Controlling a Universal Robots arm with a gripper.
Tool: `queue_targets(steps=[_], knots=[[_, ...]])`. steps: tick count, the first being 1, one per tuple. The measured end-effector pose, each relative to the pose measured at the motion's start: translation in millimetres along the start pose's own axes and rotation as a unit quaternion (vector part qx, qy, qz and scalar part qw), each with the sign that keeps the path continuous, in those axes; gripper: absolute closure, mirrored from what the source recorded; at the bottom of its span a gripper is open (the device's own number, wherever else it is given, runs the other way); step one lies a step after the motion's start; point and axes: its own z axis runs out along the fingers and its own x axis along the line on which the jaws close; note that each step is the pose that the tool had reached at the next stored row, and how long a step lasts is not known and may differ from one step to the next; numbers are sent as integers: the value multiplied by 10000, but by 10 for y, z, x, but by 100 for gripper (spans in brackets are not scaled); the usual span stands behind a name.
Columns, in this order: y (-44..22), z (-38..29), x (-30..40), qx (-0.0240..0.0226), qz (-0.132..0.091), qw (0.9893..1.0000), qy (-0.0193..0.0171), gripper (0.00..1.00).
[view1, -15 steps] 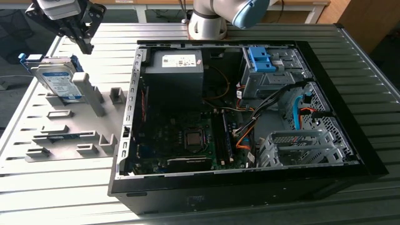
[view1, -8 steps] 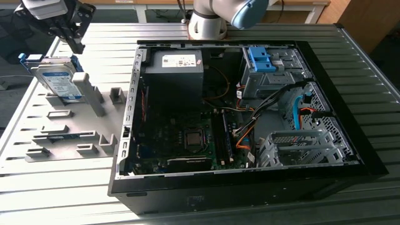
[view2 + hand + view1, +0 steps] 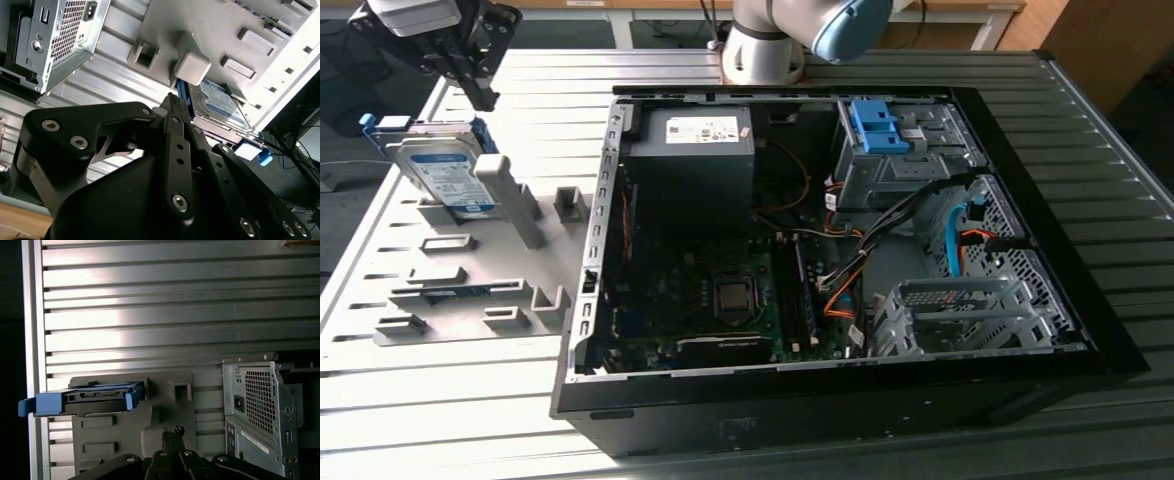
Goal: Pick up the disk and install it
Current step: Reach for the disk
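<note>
Your gripper hovers with its fingers pressed together, clasping nothing. Just beyond the fingertips, the disk stands on edge in the grey holder, likely propped to offer its blue-framed edges.

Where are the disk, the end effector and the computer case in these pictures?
disk (image 3: 444,172): exterior view, on its white-and-blue label.
end effector (image 3: 483,98): exterior view, at its fingertips, above the disk.
computer case (image 3: 854,410): exterior view, on its dark outer wall.

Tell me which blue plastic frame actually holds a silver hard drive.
The blue-framed silver disk on the grey fixture plate at the exterior view's left. The blue bracket in the black computer case is bare.
</note>
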Motion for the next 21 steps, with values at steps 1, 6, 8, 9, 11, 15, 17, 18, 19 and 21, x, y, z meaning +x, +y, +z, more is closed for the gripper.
queue_targets(steps=[1,6,8,9,11,15,17,18,19,21], knots=[[0,0,1,0,0,10000,0,89],[0,0,3,0,0,10000,0,89],[0,0,3,0,0,10000,0,89],[0,0,3,0,0,10000,0,89],[0,0,6,0,0,10000,0,89],[-3,-1,47,0,0,10000,0,89],[-5,-2,75,0,0,10000,0,89],[-6,-2,88,0,0,10000,0,89],[-6,-2,103,0,0,10000,0,89],[-5,-2,136,0,0,10000,0,89]])
